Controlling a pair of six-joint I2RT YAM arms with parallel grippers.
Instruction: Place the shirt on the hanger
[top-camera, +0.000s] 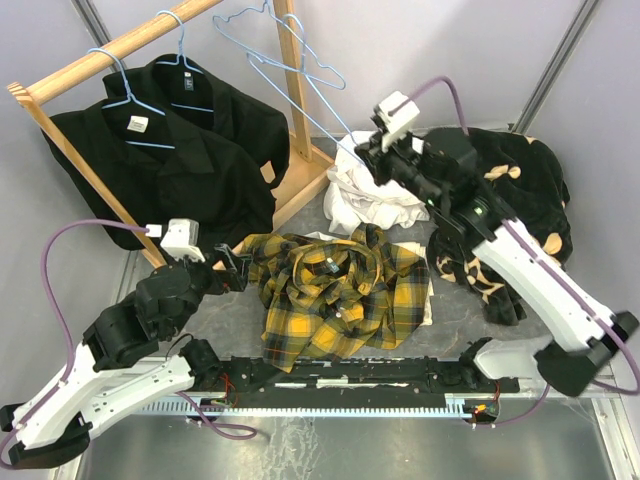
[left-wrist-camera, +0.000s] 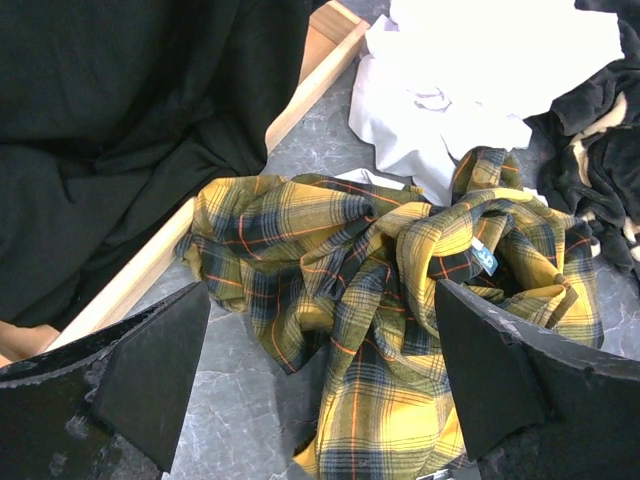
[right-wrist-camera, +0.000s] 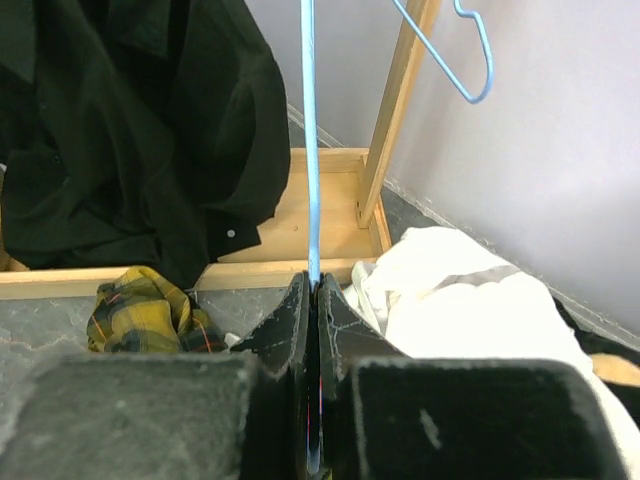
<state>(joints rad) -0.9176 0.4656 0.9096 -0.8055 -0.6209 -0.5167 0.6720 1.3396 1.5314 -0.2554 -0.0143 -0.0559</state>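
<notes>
The top view alone takes in the whole table (top-camera: 240, 322): the plaid shirt (top-camera: 335, 290) lies crumpled in one heap at the centre of the frame, flat on the table, on no hanger; a white shirt (top-camera: 375, 200) is bunched just above it; a black-and-cream garment (top-camera: 520, 190) lies at the right; two black shirts (top-camera: 190, 110) (top-camera: 160, 175) hang from the wooden rack (top-camera: 110, 50) at upper left, each on its own blue hanger (top-camera: 183, 50) (top-camera: 128, 85).

The right wrist view shows what the top view cannot: the fingers of the right gripper (right-wrist-camera: 312, 285) are clenched on the thin blue wire of a third hanger (right-wrist-camera: 309, 150), which rises straight up the frame; a blue hook shows at upper right, and a corner of the plaid shirt at lower left.

The left wrist view shows the left gripper (left-wrist-camera: 320, 290) with its fingers (left-wrist-camera: 150, 370) spread wide and released, grasping nothing; the plaid shirt fills the frame between and beyond them, with its collar label visible.

Counted: four hangers, two black shirts, one plaid shirt, one white shirt.
</notes>
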